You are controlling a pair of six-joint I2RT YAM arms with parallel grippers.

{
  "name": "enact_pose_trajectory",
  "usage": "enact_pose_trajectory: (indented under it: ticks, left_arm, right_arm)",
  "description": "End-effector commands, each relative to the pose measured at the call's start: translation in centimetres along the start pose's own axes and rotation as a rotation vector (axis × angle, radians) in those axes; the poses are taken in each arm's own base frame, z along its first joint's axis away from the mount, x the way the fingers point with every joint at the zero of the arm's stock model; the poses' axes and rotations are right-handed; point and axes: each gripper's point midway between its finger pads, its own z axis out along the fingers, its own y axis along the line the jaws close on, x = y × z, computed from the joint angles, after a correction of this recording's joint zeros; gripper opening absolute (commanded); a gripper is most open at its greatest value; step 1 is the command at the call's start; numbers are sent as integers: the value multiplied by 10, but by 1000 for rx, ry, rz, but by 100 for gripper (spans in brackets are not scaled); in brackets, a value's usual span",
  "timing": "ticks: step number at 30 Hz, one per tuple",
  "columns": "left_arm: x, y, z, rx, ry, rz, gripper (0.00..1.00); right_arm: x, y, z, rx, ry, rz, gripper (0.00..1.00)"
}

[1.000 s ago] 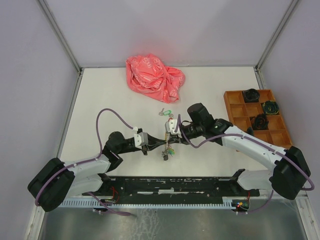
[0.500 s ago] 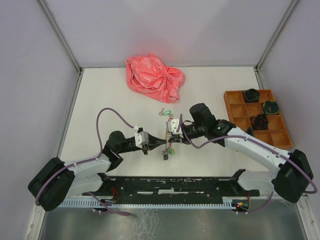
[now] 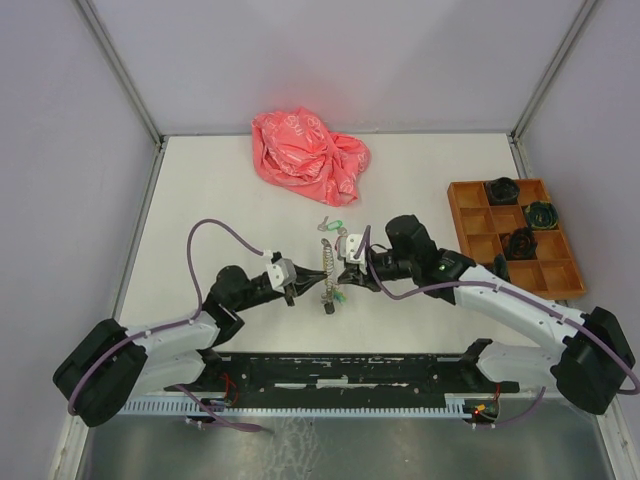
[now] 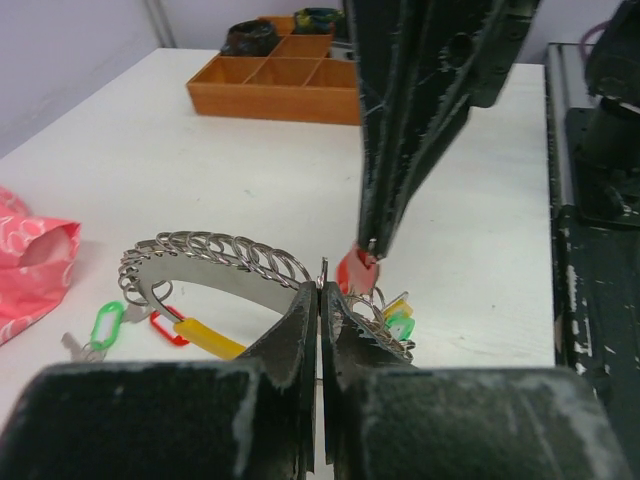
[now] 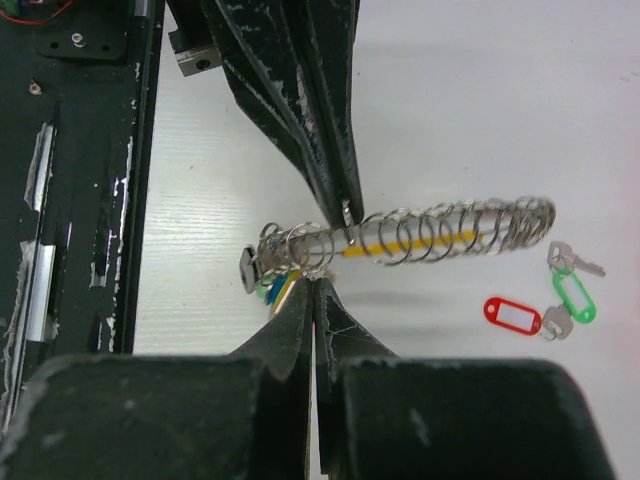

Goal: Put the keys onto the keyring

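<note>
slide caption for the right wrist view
Left gripper pinches the keyring, right gripper shut on a red tag beside it; tagged keys lie loose

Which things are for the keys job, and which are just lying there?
For the job: keyring, loose keys, left gripper and right gripper, the left pinching the keyring, the right a red key tag.
Just lying about: pink bag, orange tray.

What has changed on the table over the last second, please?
The keyring, already lengthwise between the left gripper and right gripper before, has now shifted slightly left. The right arm shifted slightly rightward. Both grippers stay shut at the ring; loose keys, pink bag and tray are unmoved.
</note>
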Motion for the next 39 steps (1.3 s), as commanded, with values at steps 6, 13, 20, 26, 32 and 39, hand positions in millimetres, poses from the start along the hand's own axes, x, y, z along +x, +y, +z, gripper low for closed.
enact_pose_trajectory:
  ticks: [6, 13, 20, 26, 32, 39]
  left_arm:
    - [-13, 41, -12, -255, -45, 45, 3]
    - [-12, 48, -17, -303, -38, 42, 3]
    - [-9, 54, -19, -337, -25, 33, 3]
    - [-9, 57, -21, -362, -25, 30, 3]
    - [-8, 59, -23, -375, -22, 29, 3]
    - [-8, 60, -23, -381, -22, 30, 3]
  right_arm:
    - [5, 1, -8, 163, -54, 305, 1]
    - [47, -4, -18, 362, 3, 549, 0]
    - [82, -31, -19, 594, 1, 596, 1]
    - [102, -68, -6, 764, -66, 537, 1]
    - [127, -94, 3, 897, -76, 472, 1]
    - [150, -107, 12, 978, -54, 494, 1]
